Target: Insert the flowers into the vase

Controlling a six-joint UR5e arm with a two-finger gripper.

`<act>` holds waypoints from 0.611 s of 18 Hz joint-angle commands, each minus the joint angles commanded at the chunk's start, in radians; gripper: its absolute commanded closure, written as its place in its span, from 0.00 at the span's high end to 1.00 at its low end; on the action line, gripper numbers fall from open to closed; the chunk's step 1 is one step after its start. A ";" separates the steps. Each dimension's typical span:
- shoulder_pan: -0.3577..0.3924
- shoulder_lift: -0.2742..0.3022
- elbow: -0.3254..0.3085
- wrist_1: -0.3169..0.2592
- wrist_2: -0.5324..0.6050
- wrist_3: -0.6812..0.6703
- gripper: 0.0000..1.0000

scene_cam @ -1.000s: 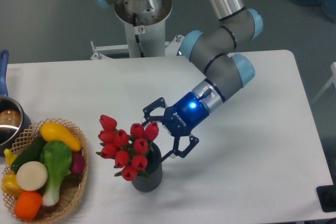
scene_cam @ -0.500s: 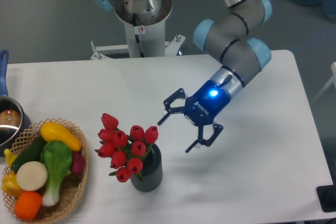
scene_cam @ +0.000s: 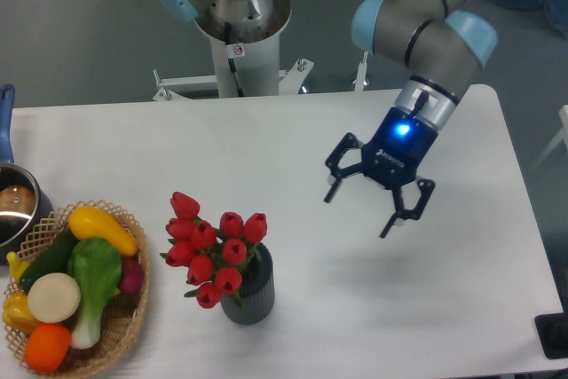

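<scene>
Withdrawn rightward from the flowers (scene_cam: 213,250), the tool (scene_cam: 371,204) hangs with fingers apart, holding nothing. We see the flowers standing in the vase (scene_cam: 249,292) on the counter (scene_cam: 266,148); a wicker basket (scene_cam: 133,317) of toy vegetables sits left.
</scene>
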State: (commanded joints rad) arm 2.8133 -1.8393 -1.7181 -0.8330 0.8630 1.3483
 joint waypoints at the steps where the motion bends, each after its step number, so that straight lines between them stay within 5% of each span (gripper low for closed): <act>1: 0.000 0.002 0.011 0.000 0.046 0.000 1.00; 6: -0.006 0.012 0.043 -0.014 0.330 0.000 1.00; 11: 0.000 0.008 0.052 -0.049 0.436 0.000 1.00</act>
State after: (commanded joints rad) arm 2.8133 -1.8316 -1.6660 -0.8819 1.2990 1.3484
